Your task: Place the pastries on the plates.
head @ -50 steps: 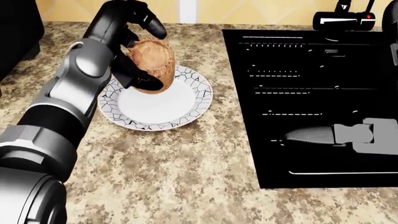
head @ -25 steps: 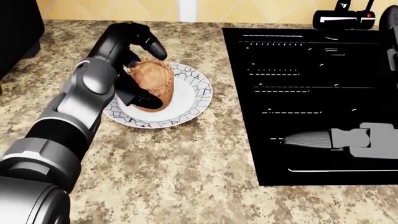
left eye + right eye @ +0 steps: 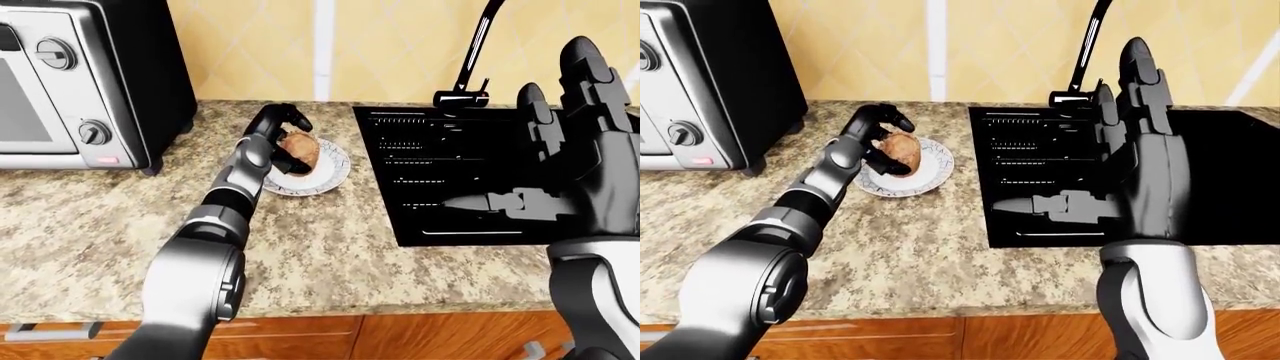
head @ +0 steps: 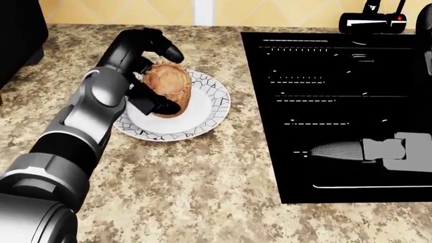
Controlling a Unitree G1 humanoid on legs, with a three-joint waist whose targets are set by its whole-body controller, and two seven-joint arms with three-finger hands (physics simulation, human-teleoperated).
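A brown muffin-like pastry stands on the left part of a white plate with a black crackle rim, on the granite counter. My left hand is shut on the pastry, one finger curled over its top and another under its side, resting on the plate. In the eye views my right hand is held up over the sink, fingers spread open and holding nothing. No other pastry or plate shows.
A black sink fills the right of the head view, with a dark faucet at its top edge. A toaster oven stands at the left. The counter's near edge runs above wooden cabinets.
My left hand has brought the pastry down from above the plate onto its left part, and the pastry now stands more upright. The right hand has barely moved.
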